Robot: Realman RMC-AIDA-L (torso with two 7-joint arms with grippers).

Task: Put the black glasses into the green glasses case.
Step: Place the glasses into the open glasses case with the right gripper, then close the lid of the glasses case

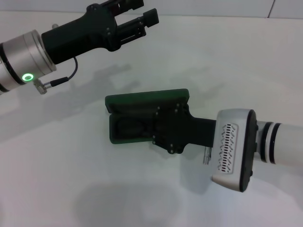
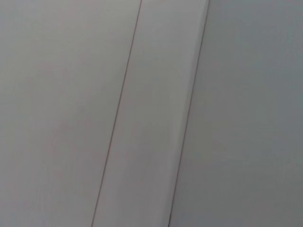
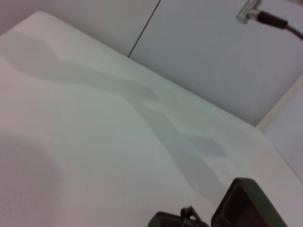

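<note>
In the head view the right claw (image 1: 154,125) reaches into the open green glasses case (image 1: 142,101) on the bench (image 1: 71,179), its grip hidden; the left claw (image 1: 142,16) hangs apart. The right wrist view shows only the case's edge.

Smooth matt white tabletop (image 1: 71,179). Dark green glasses case (image 1: 147,98), hard shell with dull sheen outside, darker soft-looking lining inside. Matt black plastic on left gripper (image 1: 137,16) and right gripper (image 1: 163,130). Brushed silver metal left wrist ring (image 1: 21,59); glossy white plastic right wrist housing (image 1: 234,146).
</note>
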